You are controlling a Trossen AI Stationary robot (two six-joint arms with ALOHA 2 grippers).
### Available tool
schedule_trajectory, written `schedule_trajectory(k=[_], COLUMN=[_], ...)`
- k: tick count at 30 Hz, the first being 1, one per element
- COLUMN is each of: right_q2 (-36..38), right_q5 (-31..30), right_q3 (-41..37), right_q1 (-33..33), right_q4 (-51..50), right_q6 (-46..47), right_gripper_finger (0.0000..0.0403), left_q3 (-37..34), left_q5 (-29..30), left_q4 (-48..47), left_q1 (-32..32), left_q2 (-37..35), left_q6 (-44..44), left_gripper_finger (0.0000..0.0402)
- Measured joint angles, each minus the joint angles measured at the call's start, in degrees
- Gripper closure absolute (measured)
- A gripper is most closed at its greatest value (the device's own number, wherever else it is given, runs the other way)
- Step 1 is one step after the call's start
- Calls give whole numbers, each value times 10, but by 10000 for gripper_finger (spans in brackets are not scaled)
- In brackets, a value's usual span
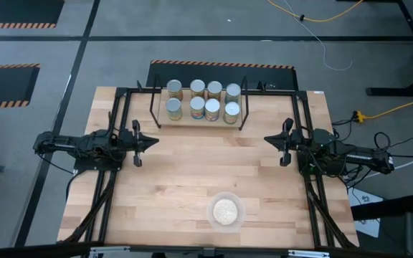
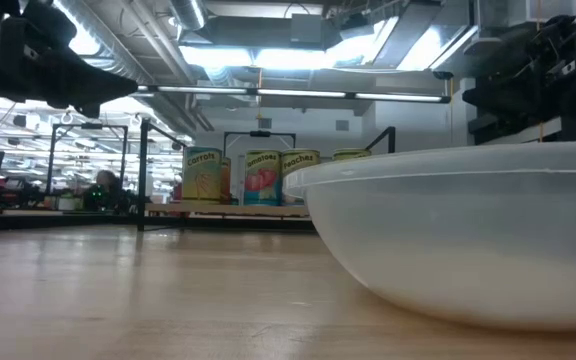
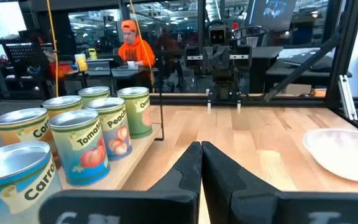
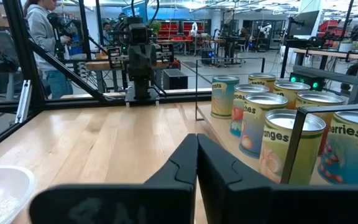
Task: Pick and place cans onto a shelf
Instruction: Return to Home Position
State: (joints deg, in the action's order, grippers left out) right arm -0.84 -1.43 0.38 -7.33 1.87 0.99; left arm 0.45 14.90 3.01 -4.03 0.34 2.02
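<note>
Eight cans (image 1: 197, 107) with shiny pale tops stand in two rows of four on the shelf (image 1: 185, 122), near the back edge of the table (image 1: 192, 172). The labels read "carrots", "tomatoes" and "peaches" (also, partly hidden, "anges" and "berries"). The left gripper (image 1: 149, 142) and the right gripper (image 1: 269, 138) hang over the table's sides, well apart from the shelf. Both have their fingers pressed together and hold nothing.

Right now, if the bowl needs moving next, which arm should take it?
Right, marginally: the bowl sits slightly right of centre, nearer the right gripper than the left gripper. Both are shut and empty.
</note>
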Motion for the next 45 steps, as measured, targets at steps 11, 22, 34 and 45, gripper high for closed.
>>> schedule_trajectory(k=[11, 22, 34, 45], right_q2=[0, 0, 0, 0], right_q5=[0, 0, 0, 0], right_q3=[0, 0, 0, 0], right_q1=[0, 0, 0, 0], right_q4=[0, 0, 0, 0], right_q6=[0, 0, 0, 0], right_gripper_finger=[391, 391, 391, 391], left_q3=[0, 0, 0, 0], left_q5=[0, 0, 0, 0], left_q4=[0, 0, 0, 0], left_q1=[0, 0, 0, 0], left_q2=[0, 0, 0, 0], left_q6=[0, 0, 0, 0], left_gripper_finger=[373, 382, 396, 395])
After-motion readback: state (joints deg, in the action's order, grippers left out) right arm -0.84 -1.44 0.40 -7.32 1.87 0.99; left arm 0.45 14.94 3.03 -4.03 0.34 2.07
